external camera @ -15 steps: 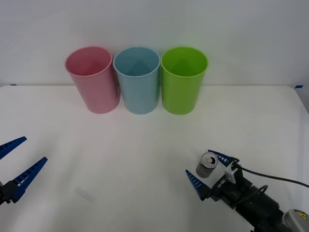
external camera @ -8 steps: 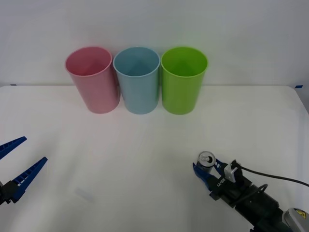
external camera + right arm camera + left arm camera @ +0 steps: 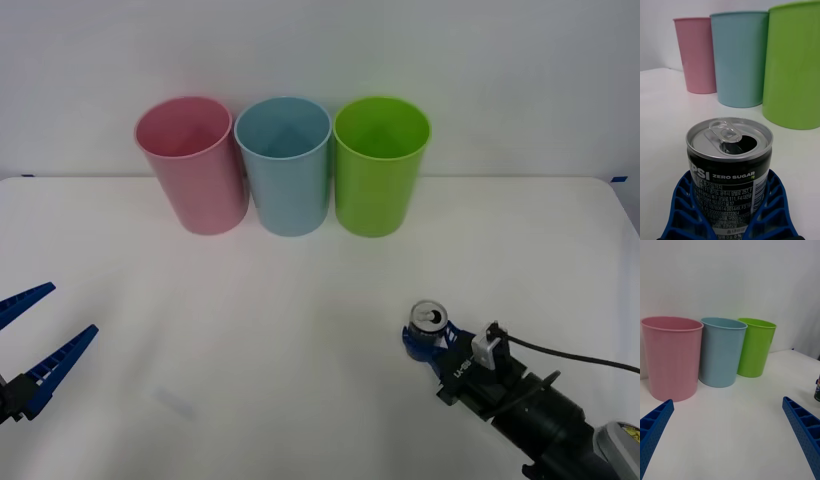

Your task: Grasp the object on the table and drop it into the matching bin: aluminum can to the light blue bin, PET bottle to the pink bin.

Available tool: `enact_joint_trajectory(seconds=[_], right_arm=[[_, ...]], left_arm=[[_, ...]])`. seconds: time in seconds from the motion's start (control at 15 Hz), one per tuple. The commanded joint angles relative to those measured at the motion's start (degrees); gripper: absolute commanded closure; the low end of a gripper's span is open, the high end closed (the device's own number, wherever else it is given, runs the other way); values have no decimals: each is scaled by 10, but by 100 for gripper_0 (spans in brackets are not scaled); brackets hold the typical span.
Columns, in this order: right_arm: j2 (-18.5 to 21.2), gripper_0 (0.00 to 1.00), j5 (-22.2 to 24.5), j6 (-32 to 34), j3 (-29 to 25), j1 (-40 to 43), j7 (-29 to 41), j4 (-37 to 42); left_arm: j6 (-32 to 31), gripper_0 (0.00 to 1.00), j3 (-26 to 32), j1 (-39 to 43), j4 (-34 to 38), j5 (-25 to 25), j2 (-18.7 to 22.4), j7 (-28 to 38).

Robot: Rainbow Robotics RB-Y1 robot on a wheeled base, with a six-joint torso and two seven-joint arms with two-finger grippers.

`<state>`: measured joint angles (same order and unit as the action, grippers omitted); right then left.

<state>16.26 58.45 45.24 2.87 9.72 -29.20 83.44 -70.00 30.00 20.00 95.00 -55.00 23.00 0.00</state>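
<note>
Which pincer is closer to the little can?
Right. The right pincer is shut around the can; the left pincer waits open, far across the table.

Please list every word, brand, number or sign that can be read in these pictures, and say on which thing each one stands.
"PSI": on the can held in the right tool, in large white letters; the start of the word is hidden.
"ZERO SUGAR": on the same can, beside it.
Small print below, with a row of digits: readable in part, including "19780614 001449" and "20000360372304".
Pink bin, light blue bin, green bin: no text.
</note>
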Motion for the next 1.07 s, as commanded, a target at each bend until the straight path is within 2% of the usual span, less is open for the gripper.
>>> enact_joint_trajectory(seconds=[0.07,0.6,1.07], right_arm=[[14,100,-14,1,0,12,18,49],[56,100,-15,-22,-6,34,230,228],[90,100,-13,-39,-15,-21,369,301]], left_arm=[[0,0,0,0,0,0,0,0],[0,0,0,0,0,0,0,0],[0,0,0,0,0,0,0,0]])
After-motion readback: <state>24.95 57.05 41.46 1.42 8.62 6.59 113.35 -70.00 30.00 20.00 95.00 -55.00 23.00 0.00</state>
